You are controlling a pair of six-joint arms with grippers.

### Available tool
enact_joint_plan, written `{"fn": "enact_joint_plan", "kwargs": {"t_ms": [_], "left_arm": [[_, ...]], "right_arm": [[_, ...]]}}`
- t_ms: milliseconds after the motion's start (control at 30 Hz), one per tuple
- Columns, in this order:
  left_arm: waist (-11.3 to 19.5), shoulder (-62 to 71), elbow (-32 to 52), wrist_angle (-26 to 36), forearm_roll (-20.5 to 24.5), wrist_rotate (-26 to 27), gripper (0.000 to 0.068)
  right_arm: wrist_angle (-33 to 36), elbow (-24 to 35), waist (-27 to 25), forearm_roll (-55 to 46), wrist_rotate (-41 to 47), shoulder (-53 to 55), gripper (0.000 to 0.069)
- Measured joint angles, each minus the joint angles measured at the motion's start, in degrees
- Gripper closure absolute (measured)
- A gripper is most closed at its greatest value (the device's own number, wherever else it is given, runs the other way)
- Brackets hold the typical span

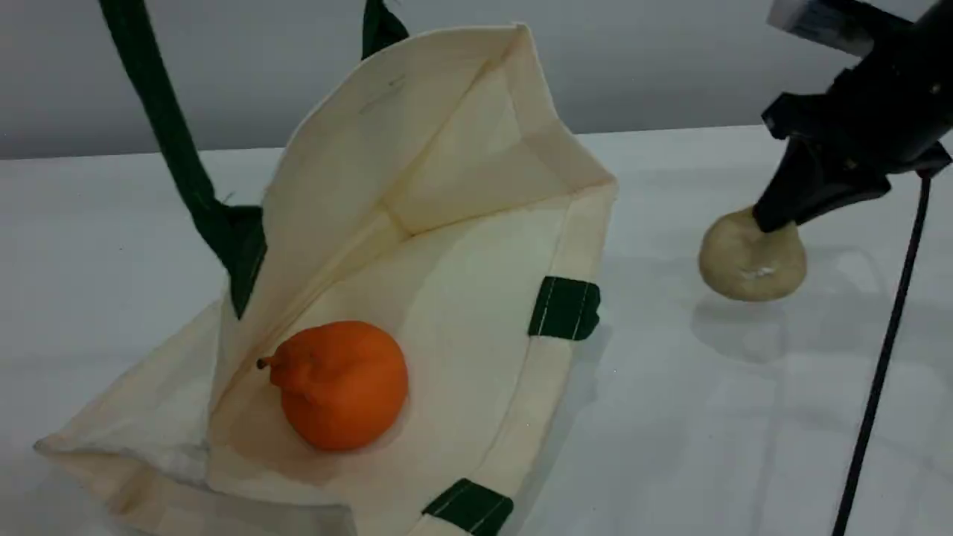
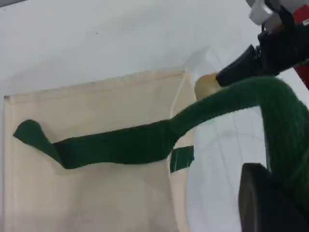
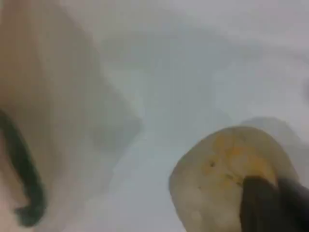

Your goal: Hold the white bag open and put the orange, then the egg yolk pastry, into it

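The white bag (image 1: 461, 223) lies on its side with its mouth held wide toward the camera. The orange (image 1: 342, 383) rests inside it on the lower wall. A green handle strap (image 1: 160, 112) runs taut up out of the scene view. In the left wrist view that strap (image 2: 120, 145) leads to my left gripper (image 2: 270, 193), which is shut on it. To the right of the bag, my right gripper (image 1: 774, 219) is shut on the top of the egg yolk pastry (image 1: 748, 260), which hangs slightly above the table. The right wrist view shows the pastry (image 3: 217, 174) close up.
A thin black cable (image 1: 886, 357) hangs down from the right arm to the front edge. Green stitched patches (image 1: 563, 307) mark the bag's rim. White tabletop (image 1: 670, 417) lies between bag and pastry.
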Motion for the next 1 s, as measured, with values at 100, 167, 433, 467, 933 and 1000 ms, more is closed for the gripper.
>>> {"fn": "enact_joint_plan", "kwargs": {"t_ms": [100,167,433,467,933,1000], "left_arm": [[0.0,0.0,0.0,0.0,-0.18,0.0,0.0614],[0.0,0.0,0.0,0.0,-0.18,0.0,0.0614],[0.0,0.0,0.0,0.0,-0.18,0.0,0.0614],[0.0,0.0,0.0,0.0,-0.18,0.0,0.0614],[0.0,0.0,0.0,0.05,-0.12,0.0,0.0614],[0.0,0.0,0.0,0.05,-0.17,-0.05,0.0614]], "right_arm": [[2.7,-0.05,-0.05,0.72,-0.13,-0.86,0.0673],[5.85,-0.05,-0.05,2.8,-2.14,-1.37,0.0673],[17.25,2.51,1.26,16.75,-15.96,-1.86,0.0673],[17.87,3.14,1.63,18.04,-17.1,-1.9,0.0673],[16.04,17.5,3.67,30.14,-27.19,-11.22,0.0673],[13.43,19.47,4.94,31.62,-27.19,-14.36,0.0673]]}}
